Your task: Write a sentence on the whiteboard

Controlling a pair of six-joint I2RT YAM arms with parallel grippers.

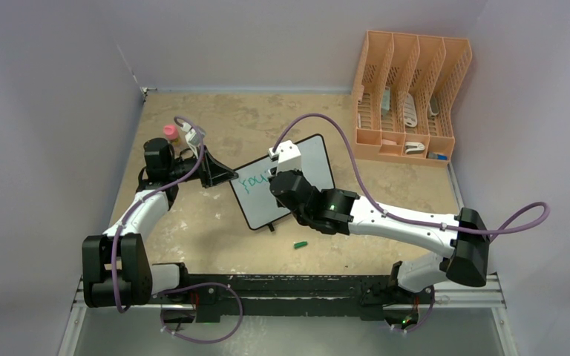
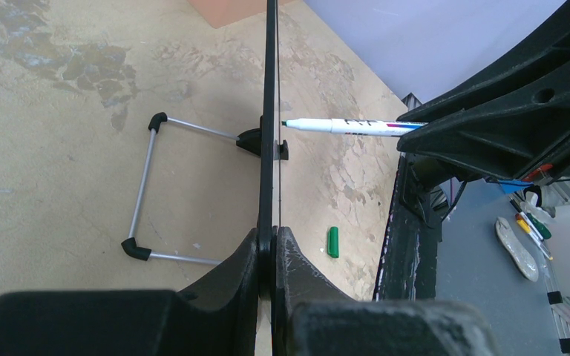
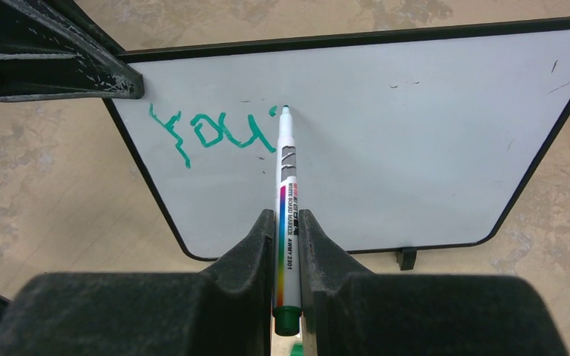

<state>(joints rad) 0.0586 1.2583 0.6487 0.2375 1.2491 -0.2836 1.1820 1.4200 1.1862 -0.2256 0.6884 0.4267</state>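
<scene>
Mottled tan tabletop (image 1: 208, 222) bears rounded, black-framed whiteboard (image 3: 415, 148), teal lettering (image 3: 215, 135).

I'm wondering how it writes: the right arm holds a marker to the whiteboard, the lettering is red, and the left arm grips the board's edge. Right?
Not quite: the lettering is teal-green, not red, as the right wrist view shows. The right gripper does hold the marker to the whiteboard, and the left gripper grips its edge.
</scene>
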